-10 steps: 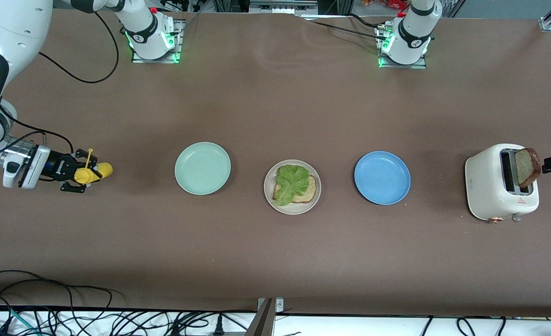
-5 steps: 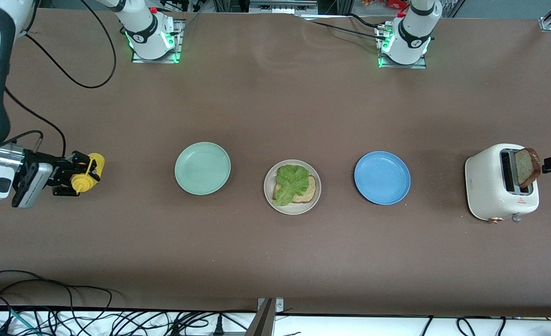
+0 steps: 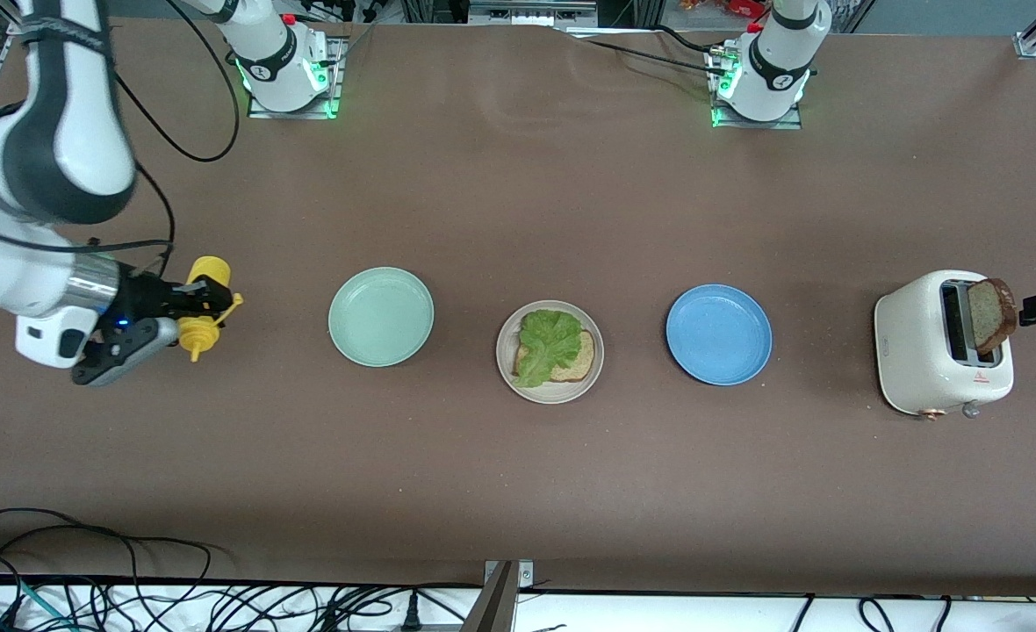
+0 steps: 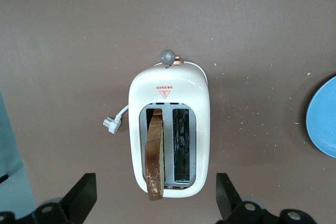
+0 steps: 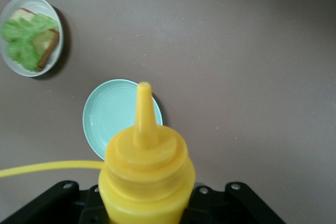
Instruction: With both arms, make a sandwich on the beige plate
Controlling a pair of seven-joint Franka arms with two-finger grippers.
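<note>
- Yellow plastic is seen in the right gripper: a squeeze bottle of mustard-yellow plastic with a pointed nozzle is clamped between its closed fingers, over the worktop at the right arm's end.
- From this gripper, the empty round mint-green plate comes first toward the left arm's end, then the round, shallow beige plate, then the round blue plate.
- One dark-crusted slice of light brown bread is seen lying on the beige plate, with a ruffled green lettuce leaf laid on it; so much of the sandwich is judged done.
- A sauce step appears to be in hand, the bottle being well apart from the sandwich.
- The left gripper is held fully open and empty over the white two-slot toaster, its fingers either side of it.
- A second brown bread slice stands in one slot, not yet fetched; topping the sandwich is judged to remain.
</note>
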